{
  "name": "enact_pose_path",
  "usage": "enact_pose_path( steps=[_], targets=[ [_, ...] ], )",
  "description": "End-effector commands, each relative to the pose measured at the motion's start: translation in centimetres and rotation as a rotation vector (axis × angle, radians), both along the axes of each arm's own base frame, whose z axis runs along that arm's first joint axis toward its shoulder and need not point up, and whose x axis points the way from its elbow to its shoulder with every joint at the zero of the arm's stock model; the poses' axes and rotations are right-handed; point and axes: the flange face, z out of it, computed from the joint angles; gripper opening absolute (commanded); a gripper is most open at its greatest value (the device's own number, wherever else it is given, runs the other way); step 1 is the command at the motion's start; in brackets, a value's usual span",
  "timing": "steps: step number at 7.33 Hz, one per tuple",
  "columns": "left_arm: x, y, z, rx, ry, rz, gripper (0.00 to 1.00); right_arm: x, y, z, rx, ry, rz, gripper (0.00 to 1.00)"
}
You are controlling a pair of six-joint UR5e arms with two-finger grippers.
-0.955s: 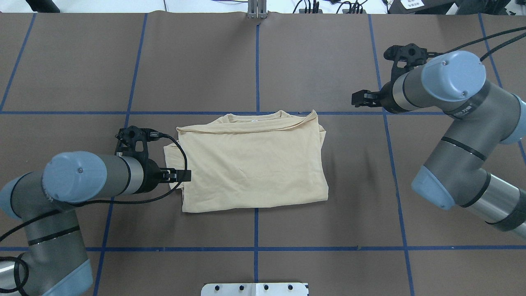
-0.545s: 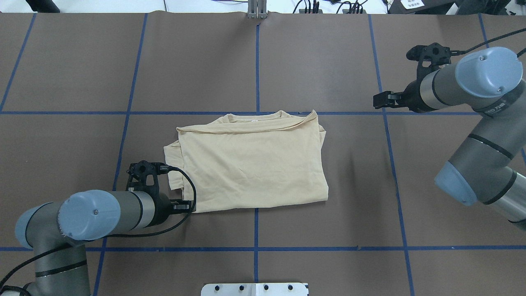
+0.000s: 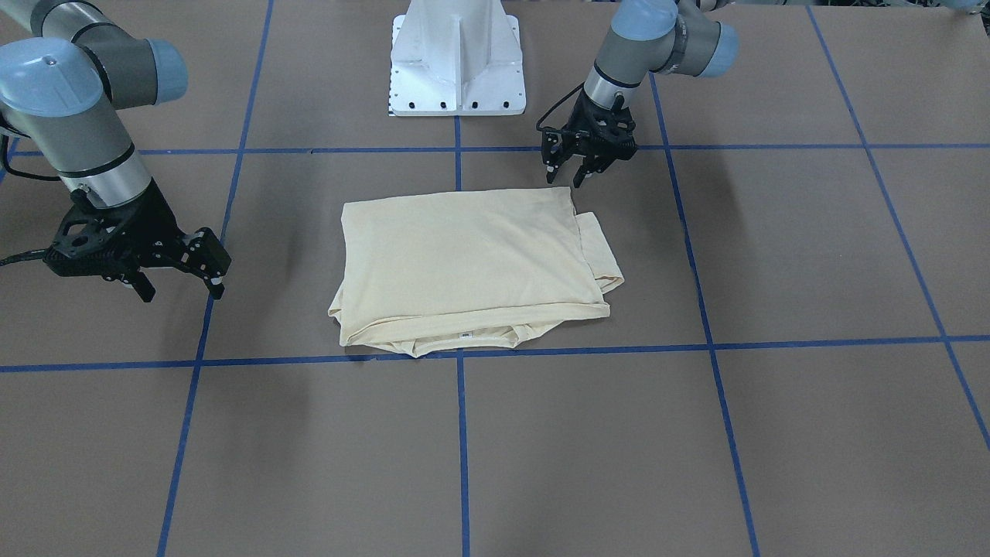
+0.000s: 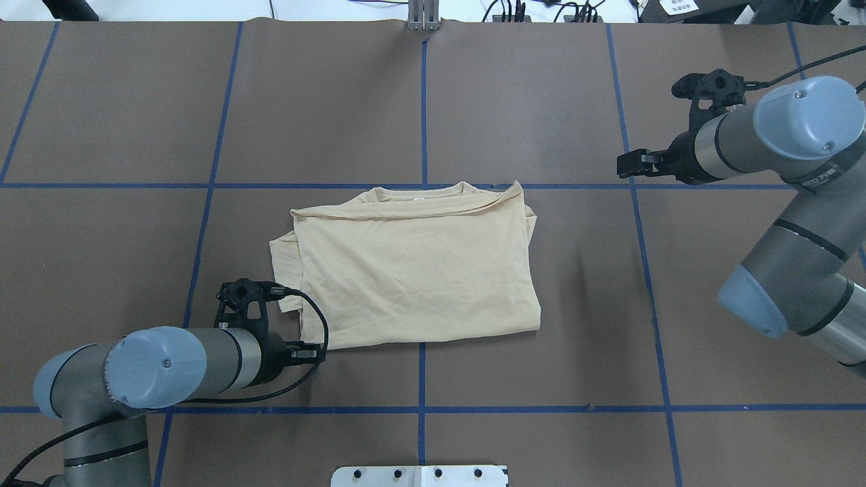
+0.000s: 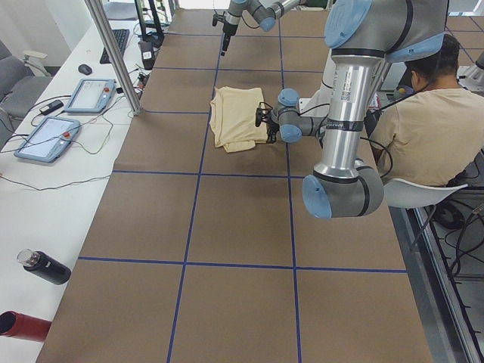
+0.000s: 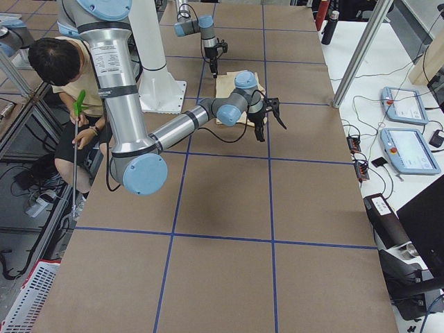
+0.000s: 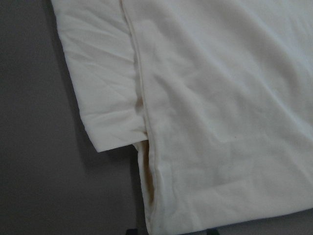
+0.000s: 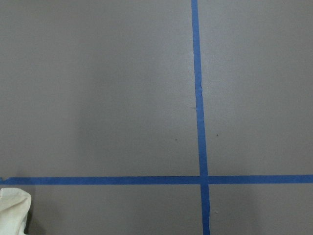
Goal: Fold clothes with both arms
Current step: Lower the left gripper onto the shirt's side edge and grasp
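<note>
The pale cream shirt (image 4: 413, 270) lies folded into a rectangle at the table's middle, with its collar and small white neck tag on the far side; it also shows in the front view (image 3: 472, 255). No print shows. My left gripper (image 4: 314, 352) is open and empty, low at the shirt's near-left corner, also seen in the front view (image 3: 567, 176). The left wrist view shows that corner and a folded layer of the shirt (image 7: 205, 112). My right gripper (image 4: 622, 164) is open and empty, well off the shirt's far-right corner, also in the front view (image 3: 182, 292).
The white pedestal base (image 3: 456, 62) stands at the robot's side of the table. Blue tape lines (image 4: 423, 101) grid the brown table cover. A seated person (image 5: 423, 121) is beside the robot. Control tablets (image 5: 68, 113) and bottles (image 5: 41, 266) lie on a side bench.
My left gripper has moved from the middle of the shirt's left edge back to its near-left corner. My right gripper has drawn away to the right, then stopped.
</note>
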Motion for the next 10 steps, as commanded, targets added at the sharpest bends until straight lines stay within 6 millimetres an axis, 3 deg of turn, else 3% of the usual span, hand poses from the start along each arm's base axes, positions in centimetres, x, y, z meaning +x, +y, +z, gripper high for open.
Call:
enact_pose_path(
  steps=[1, 10],
  targets=[
    [0.2, 0.0, -0.1, 0.006, 0.000, 0.008, 0.55, -0.1, 0.0, -0.1, 0.002, 0.001, 0.001, 1.00],
    [0.2, -0.9, 0.2, 0.019, -0.017, -0.001, 0.54, -0.2, -0.1, -0.1, 0.001, 0.002, 0.003, 1.00]
  ],
)
